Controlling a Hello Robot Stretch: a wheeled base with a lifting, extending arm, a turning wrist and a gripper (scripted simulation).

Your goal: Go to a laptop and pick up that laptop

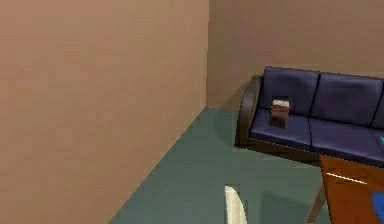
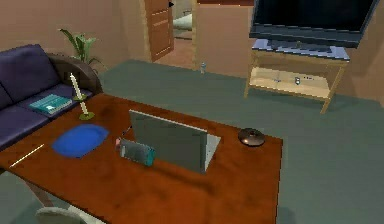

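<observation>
Where the forward view looks ahead, a corner of the wooden table point(image 1: 355, 185) enters at lower right. A dark blue sofa point(image 1: 320, 105) stands beyond the table, with a small dark box point(image 1: 282, 112) on its seat.

In the arm side view, the laptop point(image 2: 172, 142) stands near the table's middle, lid raised, back toward the camera. A blue mat point(image 2: 80, 140) and a candle point(image 2: 76, 92) sit toward the table's sofa end. A television point(image 2: 305, 20) stands well beyond the table.

Grey laptop point(image 2: 172, 142); navy sofa point(image 1: 318, 112); teal floor point(image 1: 190, 165).
</observation>
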